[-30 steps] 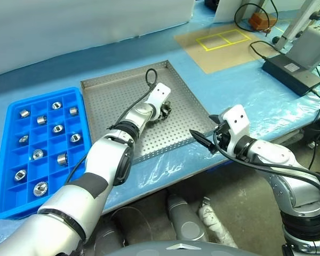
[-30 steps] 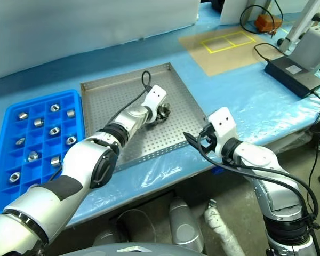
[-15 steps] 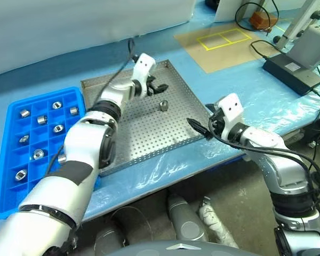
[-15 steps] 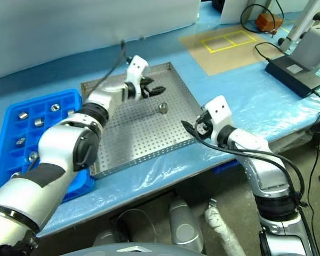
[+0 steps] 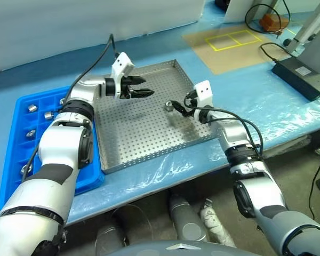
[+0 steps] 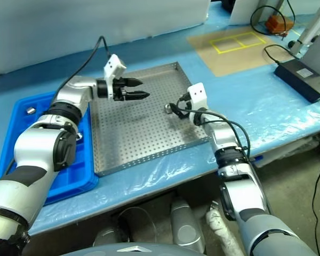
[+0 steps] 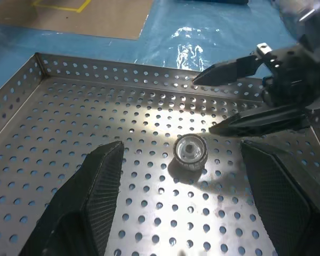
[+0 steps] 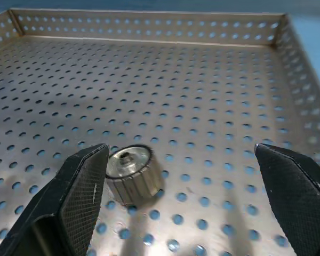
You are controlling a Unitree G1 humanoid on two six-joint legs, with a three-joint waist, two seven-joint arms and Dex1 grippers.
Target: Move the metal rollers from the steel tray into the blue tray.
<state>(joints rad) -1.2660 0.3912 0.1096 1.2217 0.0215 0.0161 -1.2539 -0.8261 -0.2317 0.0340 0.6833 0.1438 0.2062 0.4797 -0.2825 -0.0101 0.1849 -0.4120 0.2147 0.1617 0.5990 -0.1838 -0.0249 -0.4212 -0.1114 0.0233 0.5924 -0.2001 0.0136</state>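
Observation:
One metal roller stands alone on the perforated floor of the steel tray, toward its right side. My right gripper reaches in over the tray's right rim and is open. The roller sits low between the lines of its fingers, close to one fingertip. My left gripper hovers open and empty above the tray's far part, pointing toward the roller. The blue tray lies left of the steel tray with several rollers in its compartments, and my left arm partly covers it.
A tan mat with yellow lines lies at the back right. A black box with cables sits at the far right. The table's front edge runs just below the steel tray, under wrinkled plastic film.
My left gripper has drawn away from the roller, rising and swinging to the left. The right gripper has reached forward over the tray's rim up to the roller. The camera has shifted too.

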